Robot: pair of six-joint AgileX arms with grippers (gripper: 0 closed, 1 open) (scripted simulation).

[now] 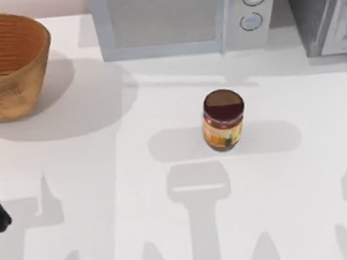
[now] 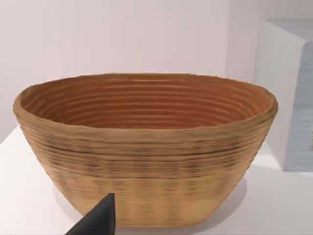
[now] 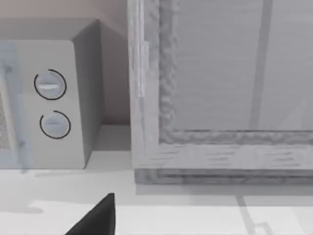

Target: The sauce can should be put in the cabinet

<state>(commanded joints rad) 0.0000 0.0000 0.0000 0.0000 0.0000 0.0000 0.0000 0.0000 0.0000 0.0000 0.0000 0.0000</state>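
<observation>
Risks, judged from the layout, left to right. Woven tan wicker basket (image 1: 6, 62) at far left of the white table (image 1: 109, 233): likely clipped by a wide left-arm swing. Left gripper (image 2: 98, 220) parked at the left edge, facing that basket; one dark fingertip in sight, jaw opening impossible to tell, nothing touched. White microwave with two round knobs (image 1: 182, 20) at the back: easily mistaken for the target. Small upright sauce can with maroon lid and orange-yellow label (image 1: 224, 121) standing free mid-table, prone to tipping under an off-centre grasp. Large grey cabinet with framed front panel (image 1: 327, 13) at back right, apparently shut: blocked placement likely. Right gripper (image 3: 100, 218) facing the cabinet; opening impossible to tell, holding nothing visible.
</observation>
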